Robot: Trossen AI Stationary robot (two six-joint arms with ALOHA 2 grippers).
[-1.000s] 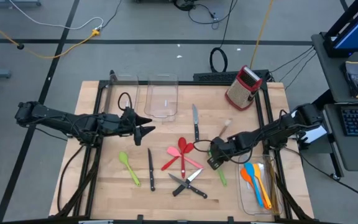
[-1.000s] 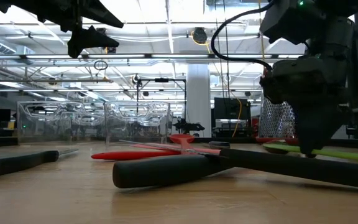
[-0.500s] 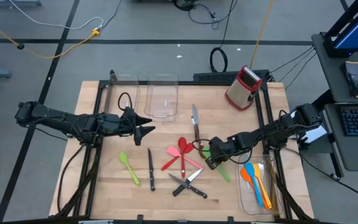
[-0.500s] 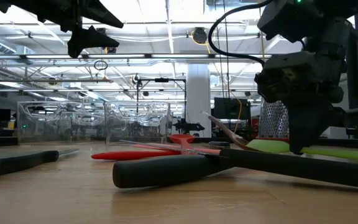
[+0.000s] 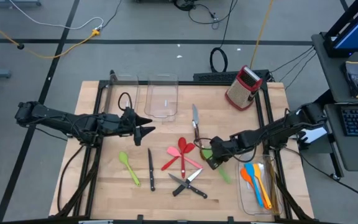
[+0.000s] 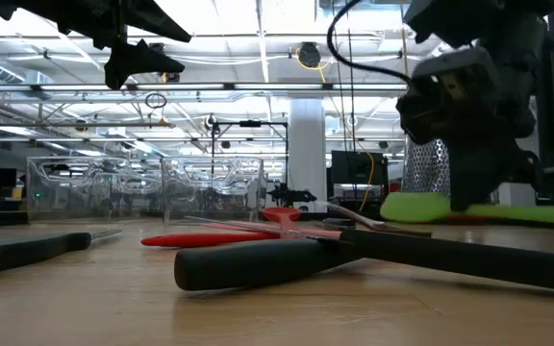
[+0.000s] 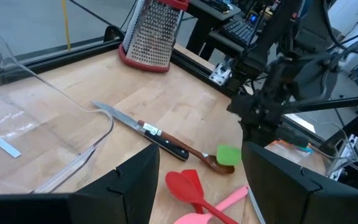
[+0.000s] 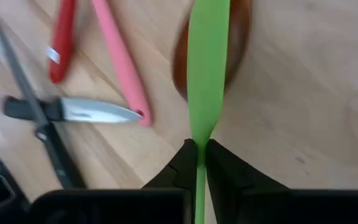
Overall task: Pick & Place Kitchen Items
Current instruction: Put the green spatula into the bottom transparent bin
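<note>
My right gripper (image 5: 211, 159) is shut on a green spatula (image 5: 219, 168) at the table's middle right, just above the wood. The spatula's blade (image 7: 229, 155) hovers over a brown spoon (image 7: 207, 160) that lies by the handle of a black-handled knife (image 5: 195, 122). A red spoon, a red spatula and a pink spatula (image 5: 181, 155), crossed knives (image 5: 188, 184), another knife (image 5: 150, 168) and a green spoon (image 5: 129, 167) lie on the table. My left gripper (image 5: 148, 131) hangs open and empty above the table's left middle. My right gripper pinches the green spatula's narrow neck (image 8: 199, 144), where the blade meets the handle, between its two fingers (image 8: 182, 163). The fingers come from above and lie across the spatula. The spatula hangs about level, clear of the table (image 6: 431, 207).
A clear bin (image 5: 253, 163) at the right front holds orange, blue and yellow utensils. Two more clear bins (image 5: 161, 97) stand at the far middle. A red box grater (image 5: 242, 88) stands at the far right.
My right gripper has risen and gone slightly toward the table's left edge with the green spatula, which is now lifted clear. The brown spoon, tipped up half a second ago, has shifted left and now lies flat beside the knife's handle.
</note>
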